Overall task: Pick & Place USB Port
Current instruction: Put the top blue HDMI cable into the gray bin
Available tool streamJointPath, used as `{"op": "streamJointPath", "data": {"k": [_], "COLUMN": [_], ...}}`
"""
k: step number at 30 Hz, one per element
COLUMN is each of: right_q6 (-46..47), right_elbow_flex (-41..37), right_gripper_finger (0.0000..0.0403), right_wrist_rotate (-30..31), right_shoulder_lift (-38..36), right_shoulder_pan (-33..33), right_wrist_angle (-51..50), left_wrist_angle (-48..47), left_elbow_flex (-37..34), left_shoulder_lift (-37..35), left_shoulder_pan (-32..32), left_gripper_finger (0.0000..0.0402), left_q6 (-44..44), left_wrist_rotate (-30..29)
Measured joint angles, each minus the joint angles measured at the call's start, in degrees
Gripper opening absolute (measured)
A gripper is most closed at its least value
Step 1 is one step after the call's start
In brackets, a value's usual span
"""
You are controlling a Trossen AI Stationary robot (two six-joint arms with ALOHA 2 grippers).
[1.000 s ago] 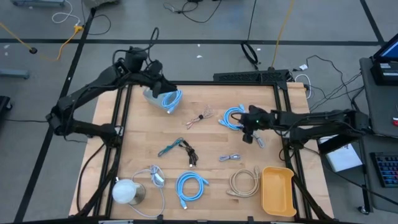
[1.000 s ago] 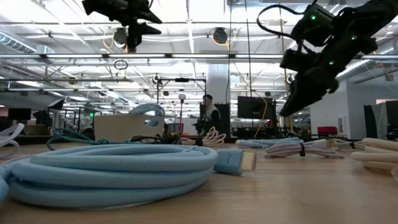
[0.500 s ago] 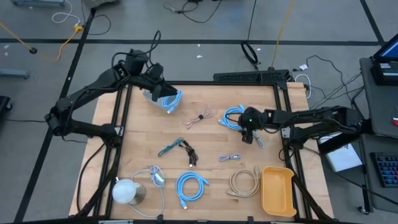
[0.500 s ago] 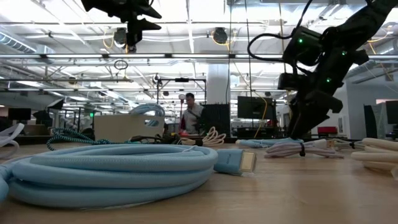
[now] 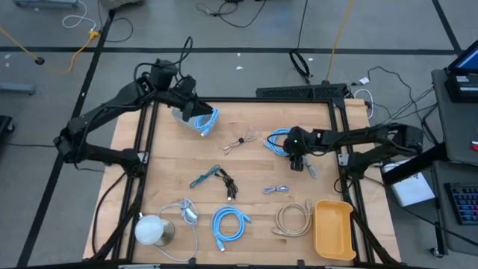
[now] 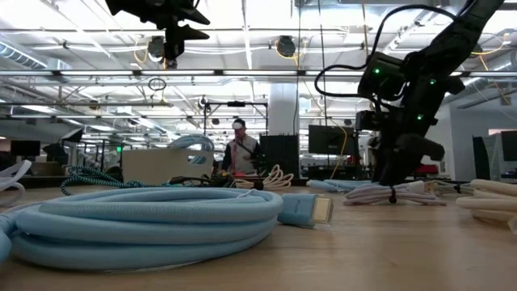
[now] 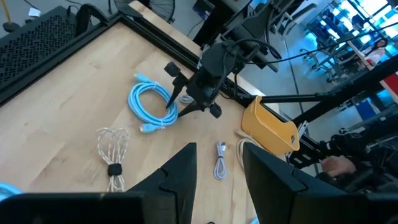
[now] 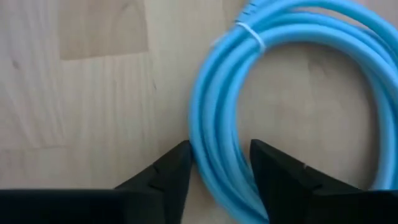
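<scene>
- The light blue cable rolled in a ring (image 5: pixel 278 142) lies flat on the pale wooden table (image 5: pixel 246 168), on the right side near the back
- The right gripper (image 5: pixel 293 149) is down low at this ring, at the side of it that faces the right arm
- In the right wrist view the right gripper (image 8: pixel 221 155) sits over the blue strands (image 8: pixel 217 118), and a part of the ring runs right through it
- I cannot tell if the right gripper is squeezing the cable or only sitting around it
- The ring rests on the wood
- In the low view the right gripper (image 6: pixel 393 179) reaches down almost to the table top
- The left gripper (image 5: pixel 188 104) hangs high over the back left corner of the table, well apart from the ring
- Just beside it in the view from above lies another blue cable in a clear bin (image 5: pixel 202 119)
- In the left wrist view the left gripper (image 7: pixel 217 152) has a clear gap between its two dark fingers (image 7: pixel 180 177) and nothing in it
- The yellow plastic tub (image 5: pixel 334 228) stands at the front right corner, well apart from the ring
- A small grey cable (image 5: pixel 276 189) lies between the ring and the tub
- A person (image 6: pixel 240 152) stands far back in the room
</scene>
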Motion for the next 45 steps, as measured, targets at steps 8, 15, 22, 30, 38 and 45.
{"op": "streamJointPath", "data": {"k": [8, 15, 22, 30, 38, 45], "right_q6": [6.33, 22.64, 43.92, 61.84, 73.69, 82.17], "right_elbow_flex": [-0.13, 1.4, 3.36, 3.23, 3.21, 3.26], "right_gripper_finger": [0.0035, 0.0034, 0.0033, 0.0033, 0.0033, 0.0033], "right_wrist_rotate": [-5.57, -12.33, -25.18, -39.63, -41.49, -40.87], "right_shoulder_lift": [0.03, -7.94, -13.28, -11.11, -5.06, 1.11], "right_shoulder_pan": [-0.02, 0.05, -2.39, -4.79, -2.58, 0.23], "right_wrist_angle": [2.45, 14.87, 41.23, 62.11, 88.13, 98.86], "left_wrist_angle": [0.44, -0.74, -1.04, 2.92, 13.52, 32.74], "left_elbow_flex": [0.0, -0.02, -1.34, -3.38, -3.44, -3.44], "left_shoulder_lift": [0.0, 0.0, 0.04, 1.27, 6.7, 12.01], "left_shoulder_pan": [0.0, 0.0, -0.75, -11.07, -19.31, -20.28], "left_gripper_finger": [0.0134, 0.0134, 0.0134, 0.0134, 0.0134, 0.0134], "left_q6": [0.25, 2.03, 3.05, 15.64, 19.08, 12.28], "left_wrist_rotate": [-0.52, -1.92, -2.03, -11.9, -26.38, -17.23]}}
